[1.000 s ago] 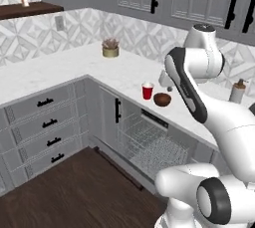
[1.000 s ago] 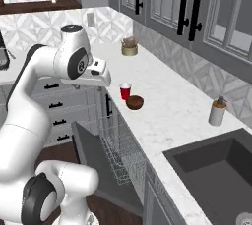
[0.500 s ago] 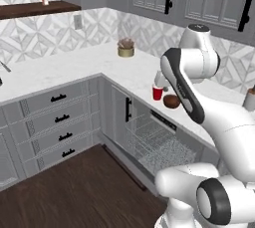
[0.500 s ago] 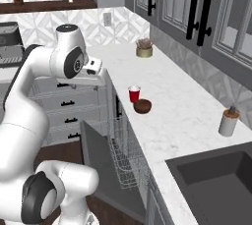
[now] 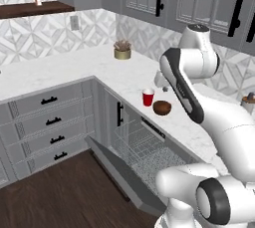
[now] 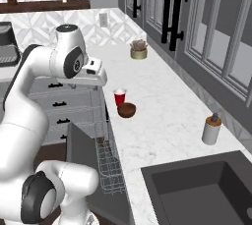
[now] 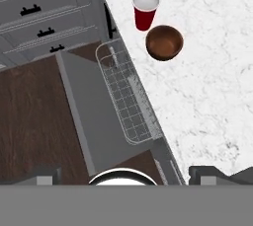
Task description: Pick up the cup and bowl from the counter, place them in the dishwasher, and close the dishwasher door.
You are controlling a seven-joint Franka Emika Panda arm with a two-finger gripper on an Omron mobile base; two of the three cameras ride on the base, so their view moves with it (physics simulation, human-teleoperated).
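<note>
Overhead, the arm hangs its pincer [image 7: 123, 173] apart, above the dishwasher door [image 7: 94, 116].

Even, soft rendered light, bright on the worktop and dim at floor level.

The white marble counter [image 5: 124, 72] reads bright without glare; the cup [image 7: 145, 10] and bowl [image 7: 164, 42] throw no visible shadows on it. The dark wood floor [image 7: 34, 121] and the dishwasher [image 5: 144, 152] interior sit darker. All views look slightly soft and pixelated; fine wire detail of the rack blurs. No edge distortion shows.
</note>
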